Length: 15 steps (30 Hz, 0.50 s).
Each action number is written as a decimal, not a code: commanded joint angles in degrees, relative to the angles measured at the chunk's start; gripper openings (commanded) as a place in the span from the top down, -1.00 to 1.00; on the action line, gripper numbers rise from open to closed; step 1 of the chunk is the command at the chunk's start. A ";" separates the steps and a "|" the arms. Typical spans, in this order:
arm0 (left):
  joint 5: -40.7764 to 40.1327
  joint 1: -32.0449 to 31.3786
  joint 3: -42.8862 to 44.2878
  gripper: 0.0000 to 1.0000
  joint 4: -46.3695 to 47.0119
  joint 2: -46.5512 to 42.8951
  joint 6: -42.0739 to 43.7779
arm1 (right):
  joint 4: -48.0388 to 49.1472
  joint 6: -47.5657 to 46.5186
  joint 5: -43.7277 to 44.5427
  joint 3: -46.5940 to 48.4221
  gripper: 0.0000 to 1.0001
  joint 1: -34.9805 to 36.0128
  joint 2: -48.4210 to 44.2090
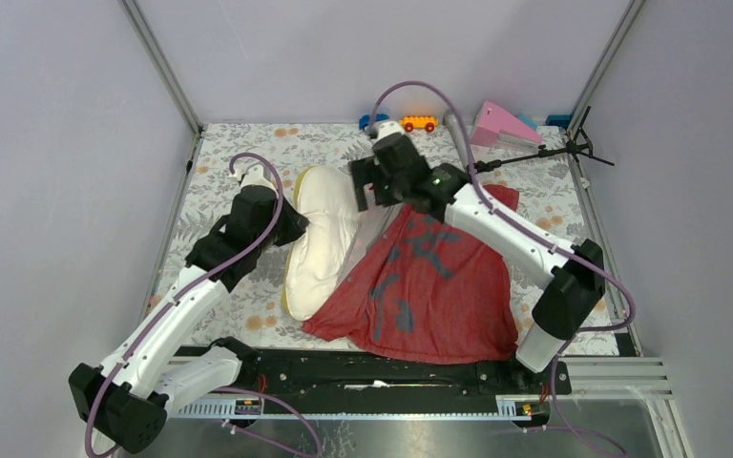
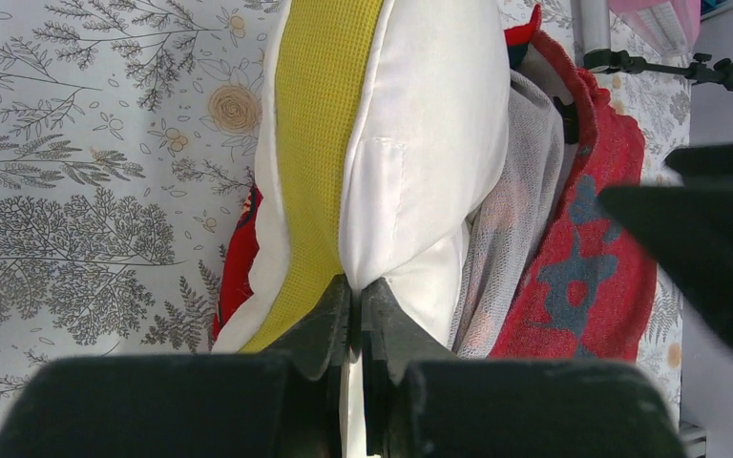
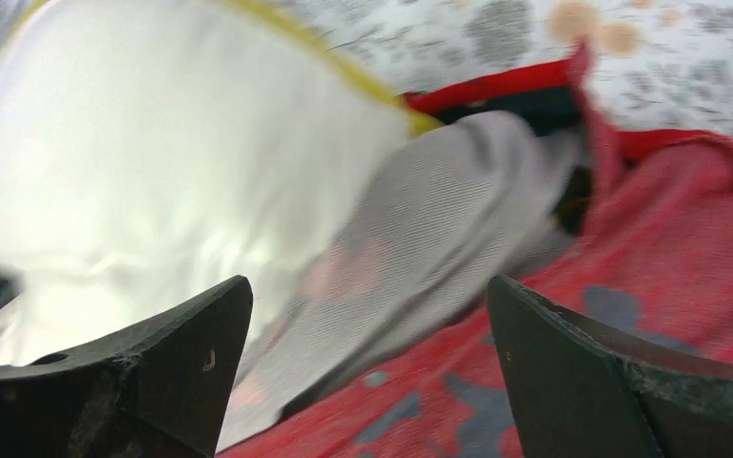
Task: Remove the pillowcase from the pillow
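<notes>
The white pillow [image 1: 320,234] lies left of the desk's [image 1: 239,162] centre, partly out of the red pillowcase [image 1: 429,286]. The pillowcase spreads inside out from the centre toward the near right corner. The left tool [image 2: 355,286] is pinched narrow on the pillow's left side, right at its yellow side edge [image 2: 320,124]. The right tool [image 3: 367,286] hangs wide apart, gripping nothing, over the grey band [image 3: 439,219] where case meets pillow. Along the far edge sit an orange toy car [image 1: 419,123], a blue toy [image 1: 374,121] partly hidden by the right arm's cable [image 1: 420,88], a pink wedge [image 1: 501,124] and a black tripod stand [image 1: 558,151]. The right wrist view is blurred, and the case's prints are hard to make out.
</notes>
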 commanded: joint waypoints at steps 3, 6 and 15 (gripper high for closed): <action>0.61 -0.02 0.84 1.00 6.30 -0.50 0.72 | 2.38 3.54 2.13 -4.27 -0.99 10.75 -0.27; -4.89 -0.02 4.33 1.00 1.92 -0.53 2.29 | 3.88 4.84 2.30 -8.91 -0.99 12.76 -0.07; -14.96 0.10 11.49 1.00 -7.35 1.25 5.88 | -1.48 5.55 18.19 -23.67 -0.99 10.59 -2.44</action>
